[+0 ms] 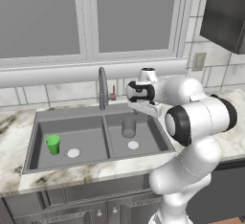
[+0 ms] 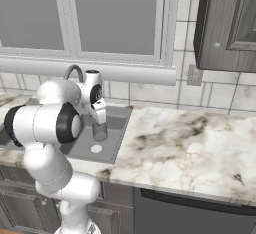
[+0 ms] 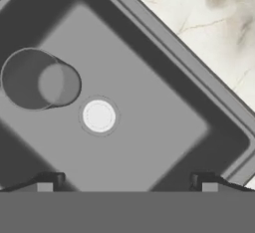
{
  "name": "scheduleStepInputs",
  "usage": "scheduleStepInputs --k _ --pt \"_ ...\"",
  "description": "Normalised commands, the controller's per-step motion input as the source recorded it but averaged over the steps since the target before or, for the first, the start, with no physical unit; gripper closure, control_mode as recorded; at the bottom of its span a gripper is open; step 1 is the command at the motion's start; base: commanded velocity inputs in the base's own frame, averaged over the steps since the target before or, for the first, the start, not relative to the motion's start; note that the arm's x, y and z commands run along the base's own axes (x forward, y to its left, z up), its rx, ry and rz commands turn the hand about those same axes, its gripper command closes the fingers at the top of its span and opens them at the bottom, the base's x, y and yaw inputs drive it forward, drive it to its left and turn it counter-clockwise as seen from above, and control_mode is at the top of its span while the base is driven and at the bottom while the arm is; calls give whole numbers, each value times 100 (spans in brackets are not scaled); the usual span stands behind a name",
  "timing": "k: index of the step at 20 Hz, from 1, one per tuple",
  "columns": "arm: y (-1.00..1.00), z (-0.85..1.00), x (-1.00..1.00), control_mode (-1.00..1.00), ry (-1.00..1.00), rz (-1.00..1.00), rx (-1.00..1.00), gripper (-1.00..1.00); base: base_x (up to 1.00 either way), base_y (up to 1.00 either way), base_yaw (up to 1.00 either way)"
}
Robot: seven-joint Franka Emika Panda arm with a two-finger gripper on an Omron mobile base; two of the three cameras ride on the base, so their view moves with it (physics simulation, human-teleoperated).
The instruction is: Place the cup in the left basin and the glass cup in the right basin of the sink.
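You get flat, even, rendered light with no clear source. The windows (image 1: pixel 91 17) read as dull grey panes without glare. Soft shade darkens the walls of the sink (image 1: pixel 36 137), and in the hand view the corners of the right basin (image 3: pixel 149 137) fade into shadow. The marble counter (image 2: pixel 185 143) is bright. Edges look slightly soft and low-resolution, with no visible distortion

Open floor is left in the right basin (image 1: pixel 146 144) around its drain (image 1: pixel 133 145); the back part is taken up by the upright glass cup (image 1: pixel 128 127). The left basin (image 1: pixel 83 139) is blocked only at its front left by the green cup (image 1: pixel 53 144). Approach from behind is hindered by the faucet (image 1: pixel 102 88). The marble surface (image 2: pixel 190 145) to the right is unobstructed.
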Motion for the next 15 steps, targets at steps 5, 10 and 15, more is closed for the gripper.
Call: scheduleStepInputs --k 5,10,15 --pt "0 35 -46 -100 3 1 0 -100 0 0 0" --pt "0 30 -49 -100 5 5 0 -100 0 0 0" --pt "0 27 -46 -100 5 12 0 -100 0 0 0"
